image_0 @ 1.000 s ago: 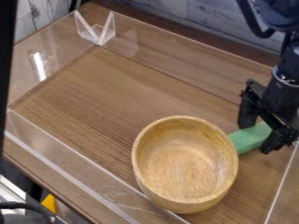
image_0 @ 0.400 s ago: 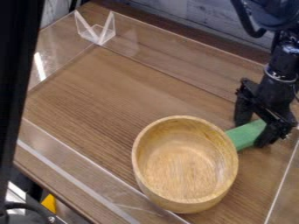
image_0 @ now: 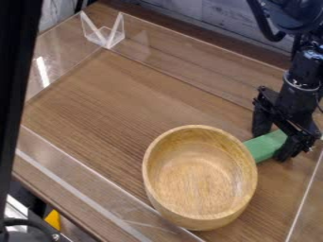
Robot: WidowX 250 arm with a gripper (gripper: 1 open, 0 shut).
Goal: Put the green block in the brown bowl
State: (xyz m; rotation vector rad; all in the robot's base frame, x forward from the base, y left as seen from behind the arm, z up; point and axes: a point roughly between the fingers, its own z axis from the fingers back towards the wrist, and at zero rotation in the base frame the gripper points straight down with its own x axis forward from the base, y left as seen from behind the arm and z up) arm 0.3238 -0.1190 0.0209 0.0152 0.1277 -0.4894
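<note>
The gripper (image_0: 285,135) points straight down with its jaws spread wide, one dark finger on each side of the block (image_0: 265,146), so the block's far end lies between and just under the fingertips while its near end sticks out toward the lower left. Nothing is clamped: the block lies flat on the table (image_0: 139,95), and the fingers straddle its short width, which reads as a line-up for a pinch across the narrow sides, the easiest way to take a flat, long piece. The bowl (image_0: 201,176) sits just left of and below the gripper as the camera sees it, its thick rim almost touching the block's near end; whether they actually meet I cannot tell. That closeness means the carry, once the block is held, should be short, but the block will need to clear the rim first. A small clear stand (image_0: 102,30) sits far off at the upper left, well apart from the work. Against the frame a second back, the gripper stands a touch higher and further left in the picture, more squarely over the block, with the opening unchanged; the block has shifted slightly the same way, and the bowl has not shifted.
</note>
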